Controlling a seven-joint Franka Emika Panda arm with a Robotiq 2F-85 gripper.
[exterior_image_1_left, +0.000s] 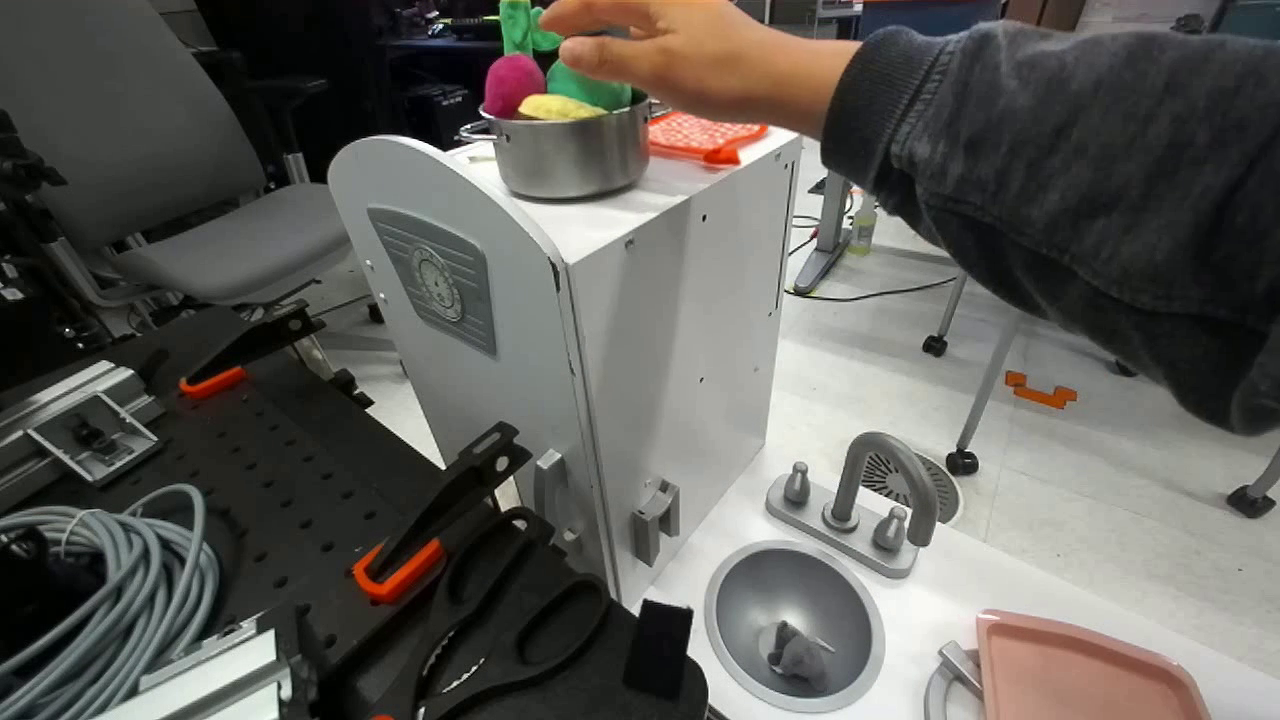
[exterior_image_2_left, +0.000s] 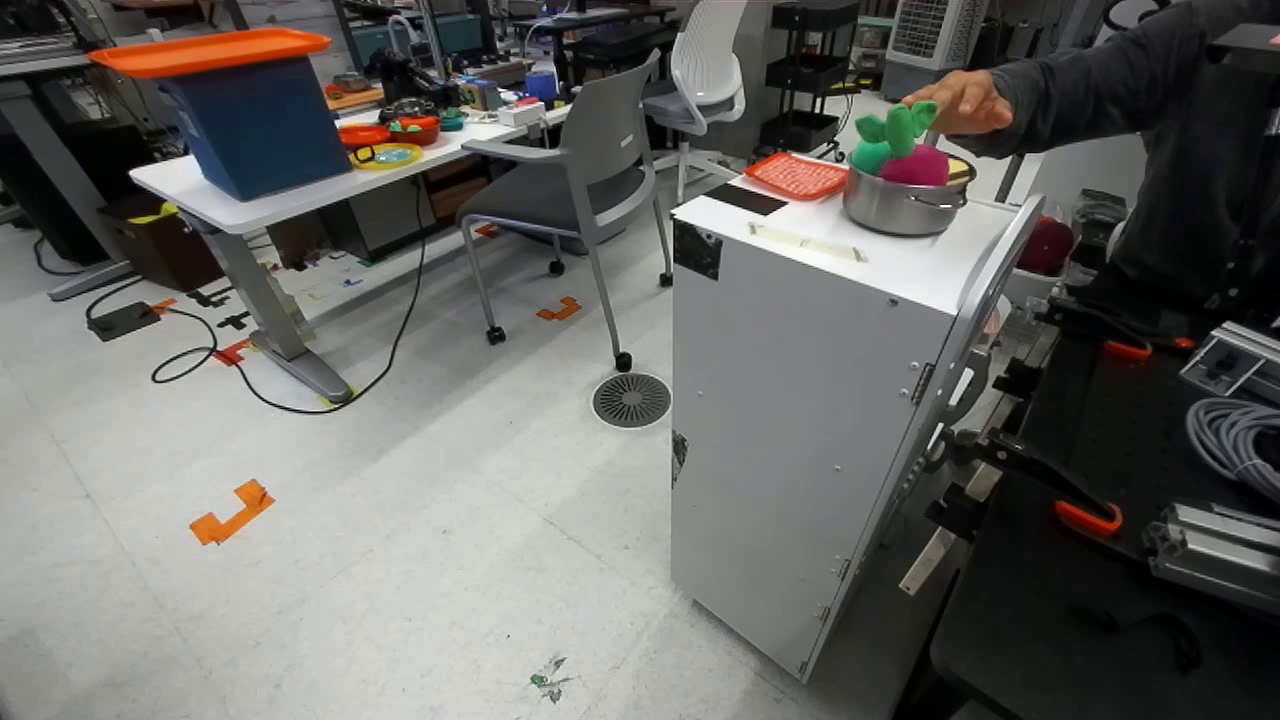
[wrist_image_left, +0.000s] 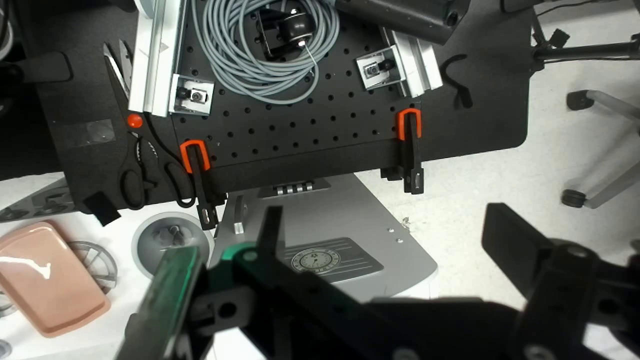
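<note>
Since a person's hand (exterior_image_1_left: 675, 50) reaches in over the steel pot (exterior_image_1_left: 575, 160), I log a pinched hand as the chief hazard; cause would be the gripper (wrist_image_left: 390, 225) working the same spot while it is there. Fingers (wrist_image_left: 515, 245), showing only in the wrist view: spread wide apart, nothing gripped. Pot does not show in that view, so steering by it alone risks a blind bump. In both exterior views it stands upright on the white cabinet (exterior_image_1_left: 690, 330), just behind the rounded front panel (exterior_image_1_left: 525, 380), an orange gridded mat (exterior_image_2_left: 797, 177) close beside it. Contents heaped above the rim: magenta plush (exterior_image_1_left: 515, 85), green plush (exterior_image_1_left: 598, 88), yellow piece (exterior_image_1_left: 560, 107). Whether the hand touches them, I cannot tell. Judged loose; a brushing sleeve cuff (exterior_image_1_left: 870, 100) could roll one out. Second concern: in an exterior view the cabinet top shows no lip along its right side, above the faucet (exterior_image_1_left: 850, 480) and sink (exterior_image_1_left: 740, 610); a sideways shove could walk the pot over that edge. Smooth steel there, I would guess, slides easily. Dragged toward the panel instead, its loop handle (exterior_image_1_left: 478, 132) might catch. Minor: black scissors (wrist_image_left: 135, 121) lie on the dark bench (wrist_image_left: 480, 120), grips at its edge near the sink; a knock could send them down onto the counter (exterior_image_1_left: 960, 590).
</note>
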